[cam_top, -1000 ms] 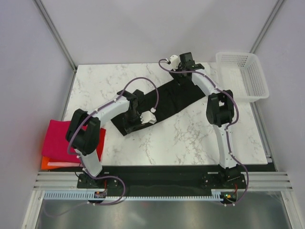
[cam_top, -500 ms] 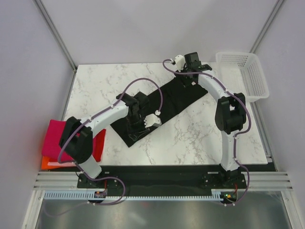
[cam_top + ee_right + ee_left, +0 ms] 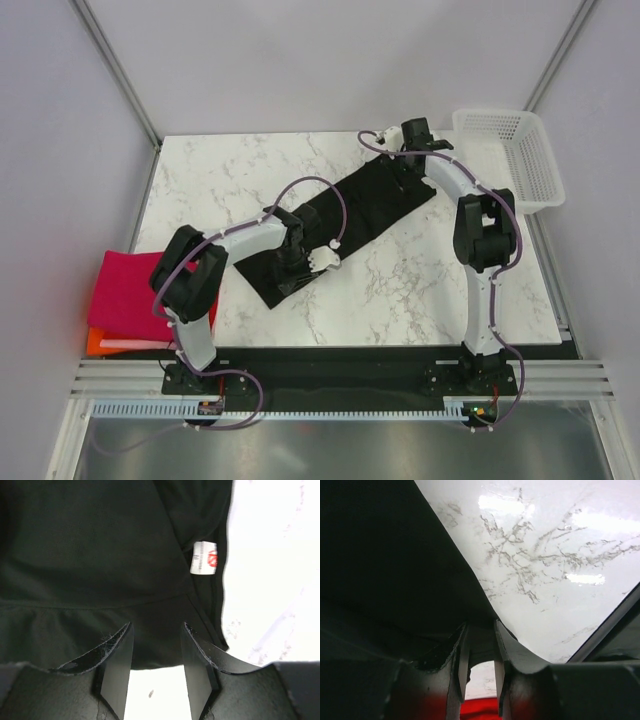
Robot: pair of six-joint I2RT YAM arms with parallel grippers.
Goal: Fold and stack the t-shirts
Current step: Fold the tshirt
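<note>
Black shirt (image 3: 345, 215) lies as a long diagonal strip across the middle of the bench (image 3: 220, 170), with the pink-topped pile (image 3: 125, 290) at the frame's left edge. Left pincer (image 3: 480, 626) is part open at the lower-left hem. Right pincer (image 3: 157, 625) sits spread over the upper-right end by the white label (image 3: 204, 557), gripping nothing. Best to bite that corner squarely, cloth taut, before folding. From above, both sets of fingertips show faintly against the black cloth.

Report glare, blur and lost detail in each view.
Top external: even light and sharp, though the black t-shirt shows little fold detail. Left wrist: bright glare patches on the marble table; the left gripper is out of focus up close. Right wrist: the table is blown out to white at right; the shirt's label is soft, unreadable.
</note>
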